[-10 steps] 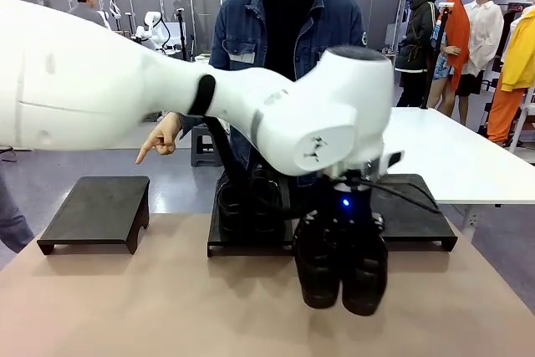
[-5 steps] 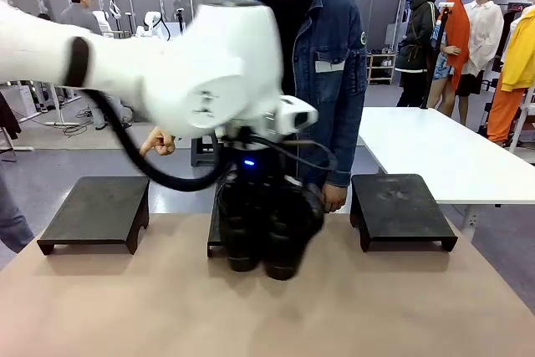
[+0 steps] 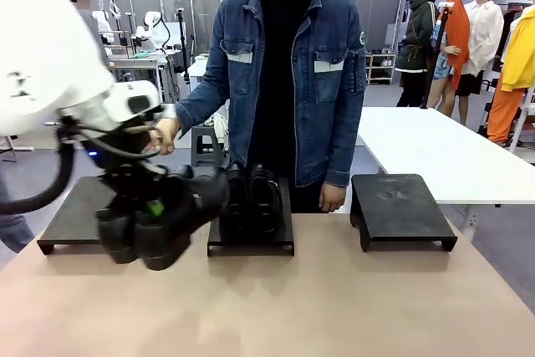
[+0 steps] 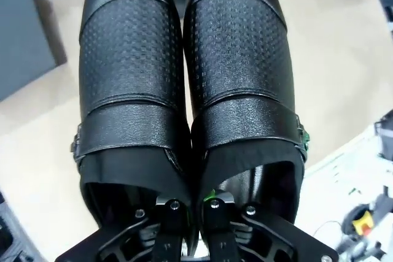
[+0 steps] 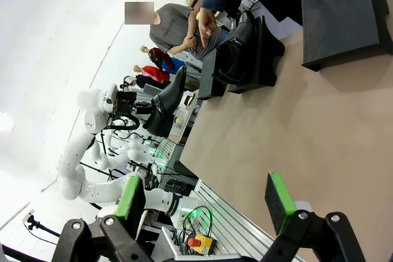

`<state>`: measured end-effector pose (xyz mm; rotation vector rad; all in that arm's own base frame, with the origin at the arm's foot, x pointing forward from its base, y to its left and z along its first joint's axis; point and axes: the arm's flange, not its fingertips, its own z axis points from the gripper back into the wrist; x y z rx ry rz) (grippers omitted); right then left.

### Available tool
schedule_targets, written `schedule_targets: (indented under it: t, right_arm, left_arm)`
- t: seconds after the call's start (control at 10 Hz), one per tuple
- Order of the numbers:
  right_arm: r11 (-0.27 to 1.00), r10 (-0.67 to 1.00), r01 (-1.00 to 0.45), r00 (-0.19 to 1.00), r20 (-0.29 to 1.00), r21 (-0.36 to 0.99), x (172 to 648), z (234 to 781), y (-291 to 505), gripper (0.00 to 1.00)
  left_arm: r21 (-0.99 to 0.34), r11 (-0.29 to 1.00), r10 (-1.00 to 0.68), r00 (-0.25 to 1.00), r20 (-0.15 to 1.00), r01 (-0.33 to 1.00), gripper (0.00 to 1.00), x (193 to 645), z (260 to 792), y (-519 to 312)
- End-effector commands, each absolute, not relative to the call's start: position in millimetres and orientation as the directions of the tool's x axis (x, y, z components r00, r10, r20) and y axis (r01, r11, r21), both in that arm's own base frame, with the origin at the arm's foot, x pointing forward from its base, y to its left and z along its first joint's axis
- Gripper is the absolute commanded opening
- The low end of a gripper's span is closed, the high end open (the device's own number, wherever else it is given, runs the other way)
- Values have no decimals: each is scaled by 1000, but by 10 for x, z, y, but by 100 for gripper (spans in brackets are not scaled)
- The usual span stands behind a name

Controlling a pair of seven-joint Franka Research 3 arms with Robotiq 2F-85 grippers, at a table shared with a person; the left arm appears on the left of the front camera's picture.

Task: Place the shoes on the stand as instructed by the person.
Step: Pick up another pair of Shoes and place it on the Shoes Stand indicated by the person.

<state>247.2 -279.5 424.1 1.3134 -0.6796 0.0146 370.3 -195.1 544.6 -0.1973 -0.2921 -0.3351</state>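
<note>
2 glossy black shoes (image 4: 184, 90), textured toes, side by side; left fingers (image 4: 212, 199) pinching their inner walls; right fingers (image 5: 279, 199) gaping, holding nothing.

Glossy black shoe pair (image 3: 155, 215), lower left of front view, raised, toes pointing away. Second pair (image 3: 249, 200) centre, upright on stand.

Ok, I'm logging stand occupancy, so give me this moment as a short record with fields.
left stand: no shoes on it
middle stand: one pair of shoes
right stand: no shoes on it
left gripper: shut on carried pair, above bare table, in front and to the right of the left stand
right gripper: open, holding nothing
person's hand: held out behind the left stand
</note>
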Motion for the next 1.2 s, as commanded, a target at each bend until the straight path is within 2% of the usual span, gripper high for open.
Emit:
schedule_targets:
  t: [0.0,0.3,0.6,0.7,1.0,1.1]
  right_arm:
    - [280,-363,-388,804,471,878,2452,4247,-2799,100]
    - [280,-363,-388,804,471,878,2452,4247,-2799,100]
    - [280,-363,-388,804,471,878,2452,4247,-2799,100]
    - [280,-363,-388,804,471,878,2452,4247,-2799,100]
    - [280,-363,-388,804,471,878,2452,4247,-2799,100]
    - [280,-363,-388,804,471,878,2452,4247,-2799,100]
  left_arm:
    - [-161,937,-234,901,365,309,0,3605,5427,-1545]
    - [-178,962,-129,917,376,209,0,3564,5238,-1013]
    - [-244,948,-87,905,416,203,0,3588,5189,-902]
    - [-175,969,-107,935,337,174,0,3588,5131,-885]
    - [-175,969,-107,935,337,174,0,3588,5131,-885]
    - [-187,968,-99,940,327,167,8,3588,5052,-898]
